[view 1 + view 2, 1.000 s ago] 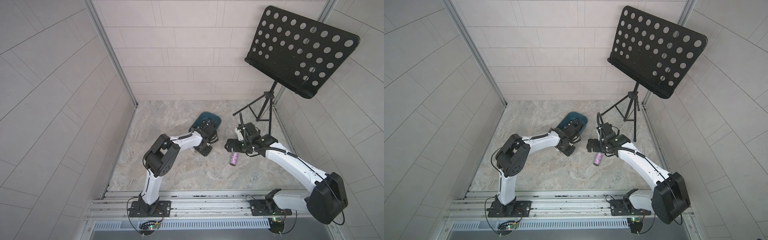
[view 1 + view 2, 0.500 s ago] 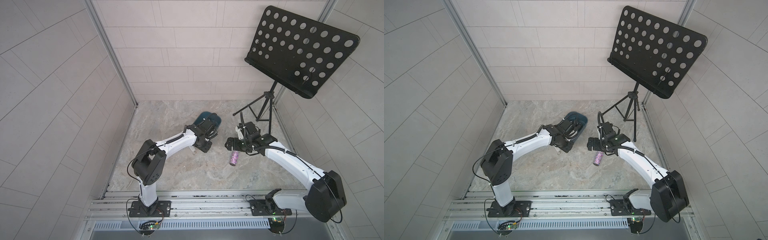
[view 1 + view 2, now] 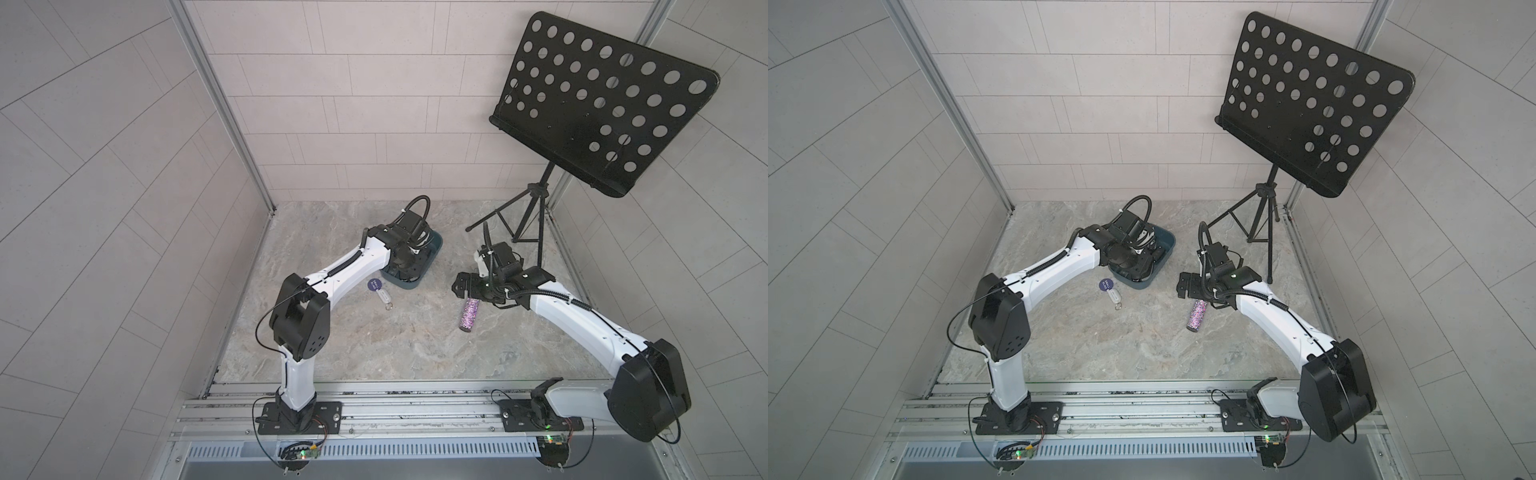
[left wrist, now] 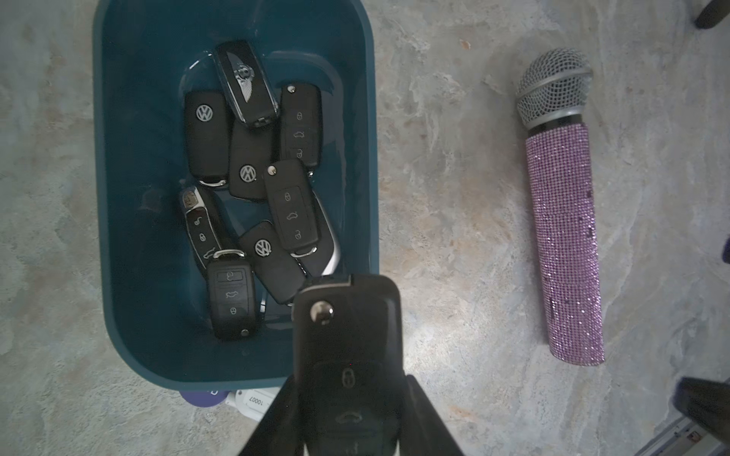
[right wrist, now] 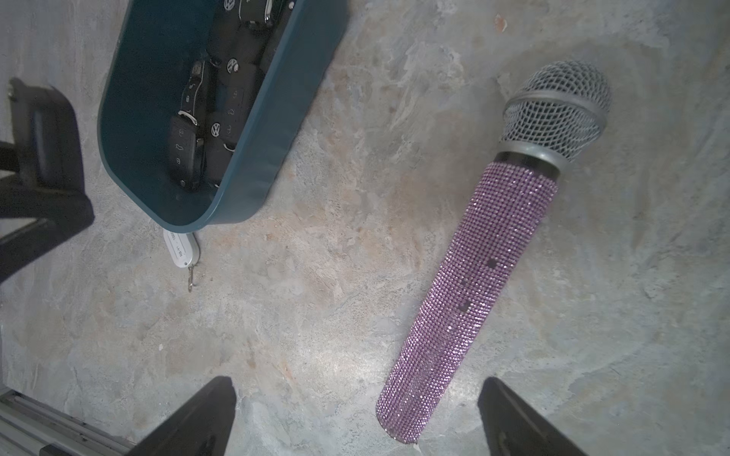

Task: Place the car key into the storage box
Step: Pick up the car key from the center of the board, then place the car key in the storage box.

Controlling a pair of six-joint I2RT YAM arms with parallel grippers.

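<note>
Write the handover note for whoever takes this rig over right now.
Left hand: shut on a black car key, held over one end of the storage box.
Right hand: open and empty, above the floor beside the purple microphone.
Box: on the floor, with several key fobs already inside.
Done: key picked up and at the box.
Left: open the left hand so the key lands inside the walls, probably after centring it a little, then pull the arm clear.
</note>
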